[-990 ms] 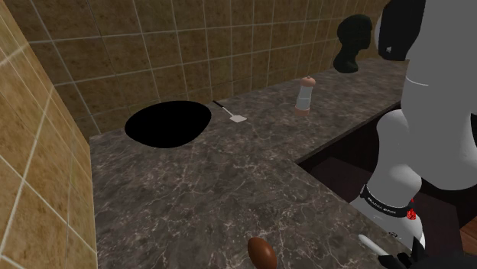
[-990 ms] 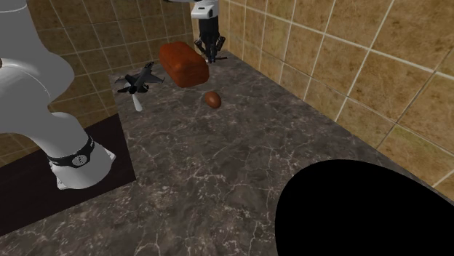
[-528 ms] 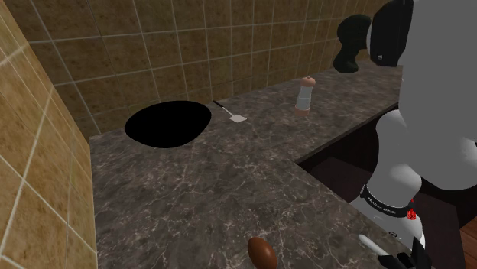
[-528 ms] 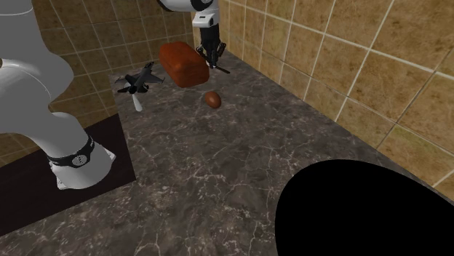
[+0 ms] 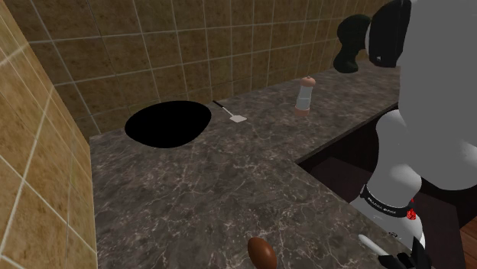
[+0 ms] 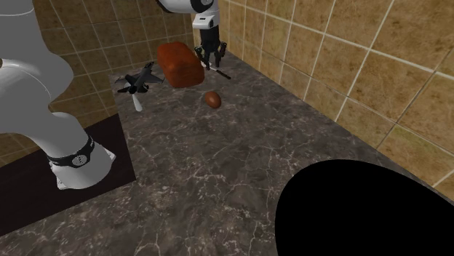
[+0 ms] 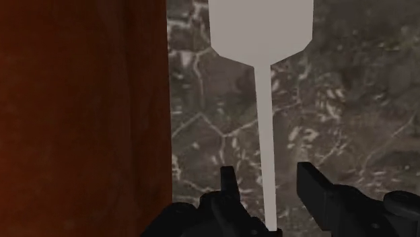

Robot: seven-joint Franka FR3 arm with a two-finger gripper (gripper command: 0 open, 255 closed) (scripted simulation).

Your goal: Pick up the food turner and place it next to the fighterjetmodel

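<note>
Item: food turner [image 7: 264, 101], pale grey, with a flat blade and a thin straight handle. It lies on the dark marbled countertop [image 6: 218, 167] just beside the red-brown loaf [image 6: 182, 64], blade pointing away from the hand. Tool: the gripper [image 7: 268, 178], poised over the handle end. Its fingers [image 7: 311, 183] stand apart and straddle the handle with a gap on each side, clasping nothing. Step in hand, by your likely reading: lining up for the pick, nothing lifted yet. Next move: lower until the tips reach counter level, then close on the thin handle, minding the loaf close to one finger. Destination: fighterjetmodel [image 6: 140, 78], on the loaf's far side from the turner. Also listed: a dark-handled spatula-like utensil [image 5: 233, 113] by the black sink opening [image 5: 168, 124].
</note>
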